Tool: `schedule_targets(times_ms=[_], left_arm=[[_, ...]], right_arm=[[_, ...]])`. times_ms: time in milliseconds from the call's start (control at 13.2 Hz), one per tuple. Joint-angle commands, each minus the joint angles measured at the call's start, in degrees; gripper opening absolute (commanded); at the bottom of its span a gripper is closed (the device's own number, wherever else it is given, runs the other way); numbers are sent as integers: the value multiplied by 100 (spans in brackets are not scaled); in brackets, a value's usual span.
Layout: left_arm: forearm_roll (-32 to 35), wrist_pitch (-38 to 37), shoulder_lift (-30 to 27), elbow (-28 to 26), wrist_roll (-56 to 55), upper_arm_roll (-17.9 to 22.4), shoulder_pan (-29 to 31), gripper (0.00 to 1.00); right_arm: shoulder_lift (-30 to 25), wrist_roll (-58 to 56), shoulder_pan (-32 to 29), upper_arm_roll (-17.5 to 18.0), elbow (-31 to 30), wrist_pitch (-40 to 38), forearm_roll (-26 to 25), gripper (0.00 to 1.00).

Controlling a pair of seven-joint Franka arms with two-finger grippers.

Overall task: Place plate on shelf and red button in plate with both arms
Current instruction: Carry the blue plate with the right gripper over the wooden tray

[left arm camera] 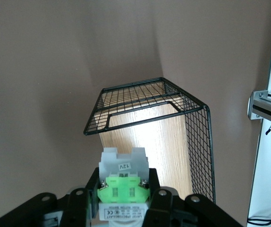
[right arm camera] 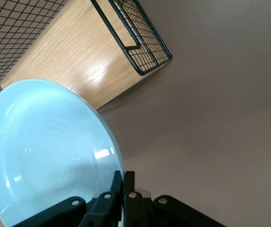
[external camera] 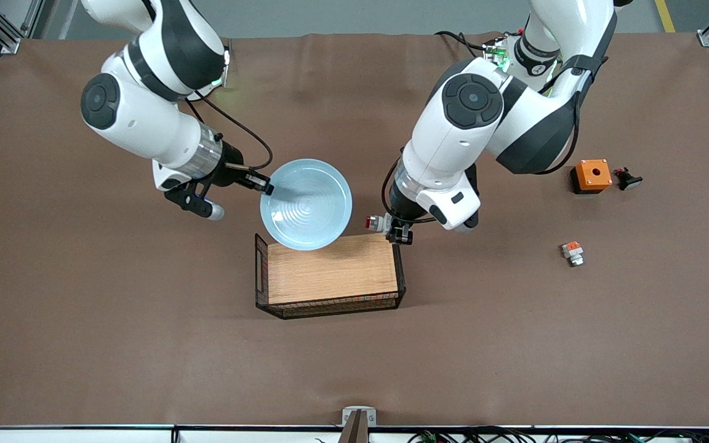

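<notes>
The right gripper (external camera: pixel 266 188) pinches the plate (external camera: pixel 306 203) by its rim over the tray (external camera: pixel 332 271). The left gripper (external camera: pixel 399 235) clamps the red button (external camera: pixel 376 223) above the tray's corner.

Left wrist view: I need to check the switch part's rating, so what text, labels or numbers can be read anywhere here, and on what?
"12V": on a small white sticker on the red button, shut in the left gripper.
A white label lower on the red button carries print too small to read.
Nothing readable on the plate, the wooden tray or the table parts.
</notes>
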Motion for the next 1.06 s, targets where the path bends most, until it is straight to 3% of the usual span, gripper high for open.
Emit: schedule_targets(times_ms=[0,989], left_arm=[[109,-110,-72,38,42,20,-27,0],[109,-22,-1,38,33,28,-106,0]], right_arm=[[149,129,147,-49,-1,326,-74,0],[914,129,297,-67,8,1724,-82,0]])
